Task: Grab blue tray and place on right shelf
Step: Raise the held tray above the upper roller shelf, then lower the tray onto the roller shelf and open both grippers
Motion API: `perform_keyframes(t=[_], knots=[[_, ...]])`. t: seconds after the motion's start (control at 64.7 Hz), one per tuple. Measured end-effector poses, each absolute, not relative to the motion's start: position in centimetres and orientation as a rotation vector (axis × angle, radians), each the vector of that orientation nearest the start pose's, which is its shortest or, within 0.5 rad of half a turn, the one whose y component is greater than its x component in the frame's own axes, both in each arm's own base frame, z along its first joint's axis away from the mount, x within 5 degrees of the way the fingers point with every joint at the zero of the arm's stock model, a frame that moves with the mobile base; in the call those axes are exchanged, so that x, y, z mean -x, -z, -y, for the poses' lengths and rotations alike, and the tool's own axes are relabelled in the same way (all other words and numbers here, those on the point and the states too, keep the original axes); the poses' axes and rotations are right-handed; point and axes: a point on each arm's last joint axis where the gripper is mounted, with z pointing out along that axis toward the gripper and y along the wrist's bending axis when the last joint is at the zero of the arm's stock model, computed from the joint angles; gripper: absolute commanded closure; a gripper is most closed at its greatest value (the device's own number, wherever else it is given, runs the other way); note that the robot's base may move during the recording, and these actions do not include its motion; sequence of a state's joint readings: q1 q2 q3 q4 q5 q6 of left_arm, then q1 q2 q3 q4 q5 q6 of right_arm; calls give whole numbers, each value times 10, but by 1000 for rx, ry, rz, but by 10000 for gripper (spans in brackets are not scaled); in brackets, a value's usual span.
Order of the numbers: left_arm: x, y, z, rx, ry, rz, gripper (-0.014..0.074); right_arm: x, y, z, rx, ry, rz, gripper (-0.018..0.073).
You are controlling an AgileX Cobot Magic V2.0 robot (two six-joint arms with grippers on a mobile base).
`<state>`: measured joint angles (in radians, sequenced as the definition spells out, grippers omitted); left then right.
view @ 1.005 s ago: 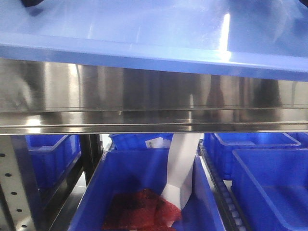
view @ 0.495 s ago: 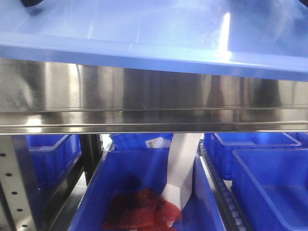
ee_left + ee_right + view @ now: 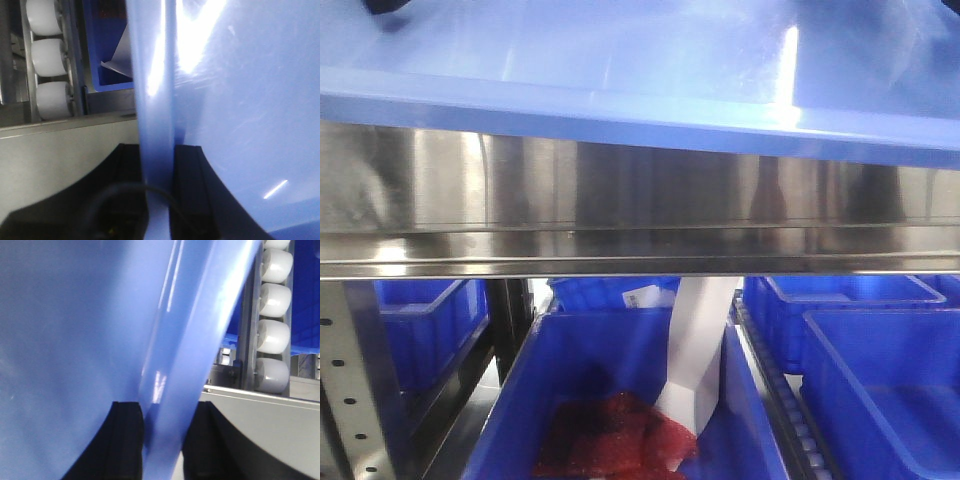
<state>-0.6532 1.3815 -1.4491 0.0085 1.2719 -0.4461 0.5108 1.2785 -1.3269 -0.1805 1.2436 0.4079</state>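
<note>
Your left fingers (image 3: pixel 189 187) and right fingers (image 3: pixel 126 440) clamp the rim of the blue tray (image 3: pixel 620 60). It spans directly above the shiny steel lip of the right shelf (image 3: pixel 620 200); deep blue bins (image 3: pixel 880 380) sit below.

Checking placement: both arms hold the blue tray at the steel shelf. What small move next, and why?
Probably ease the tray down onto the shelf: it sits just above the steel lip, and the left gripper and right gripper clamp its rim.
</note>
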Motion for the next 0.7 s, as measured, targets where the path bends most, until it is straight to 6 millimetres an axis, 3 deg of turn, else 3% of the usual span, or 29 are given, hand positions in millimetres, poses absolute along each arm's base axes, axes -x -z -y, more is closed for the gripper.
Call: perform_keyframes(t=[0.186, 0.433, 0.557, 0.696], knots=[[-215, -392, 162, -308, 312, -2688, 645, -218, -383, -105, 165, -64, -2639, 503], [-227, -435, 154, -295, 222, -2499, 645, -229, -424, -110, 175, -124, -2509, 503], [-249, -444, 151, -247, 181, -2462, 645, -252, -441, -116, 153, -131, -2458, 503], [-280, -426, 149, -184, 141, -2519, 645, -285, -442, -123, 126, -126, -2454, 503]])
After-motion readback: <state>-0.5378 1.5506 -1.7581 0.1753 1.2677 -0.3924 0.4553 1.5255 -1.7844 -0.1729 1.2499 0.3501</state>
